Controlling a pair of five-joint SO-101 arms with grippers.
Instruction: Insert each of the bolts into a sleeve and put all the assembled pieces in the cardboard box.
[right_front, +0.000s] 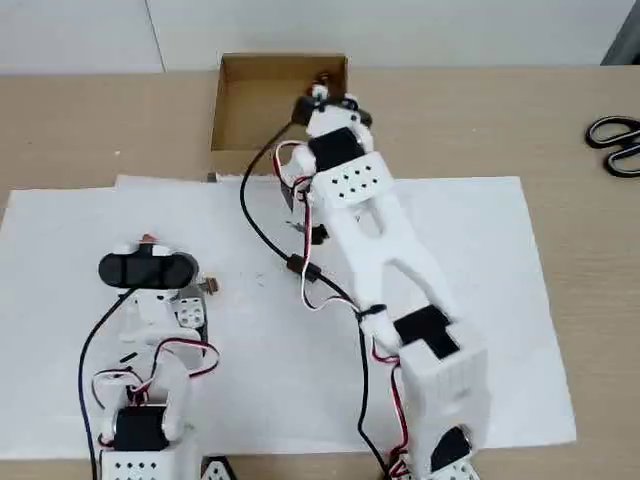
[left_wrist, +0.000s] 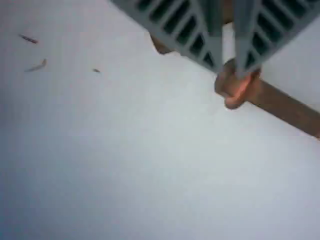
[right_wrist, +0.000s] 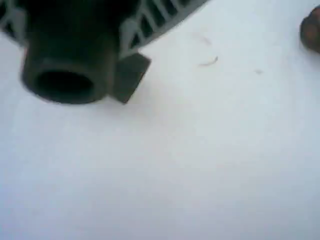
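White paper sheet (right_front: 480, 300) is spread on the table, with the cardboard box (right_front: 232, 110) set just past its far edge. A black sleeve (right_wrist: 62, 75) is clamped in the right gripper (right_wrist: 70, 50) over the paper. A copper-coloured bolt (left_wrist: 234, 92) is pinched by the left gripper (left_wrist: 225, 60), low over the paper and well apart from the box.

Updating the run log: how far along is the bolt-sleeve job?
Done: one assembled piece partly visible in the cardboard box. In hand: left gripper holds a bolt, right gripper a black sleeve, both over the paper. Left: inserting, then boxing.
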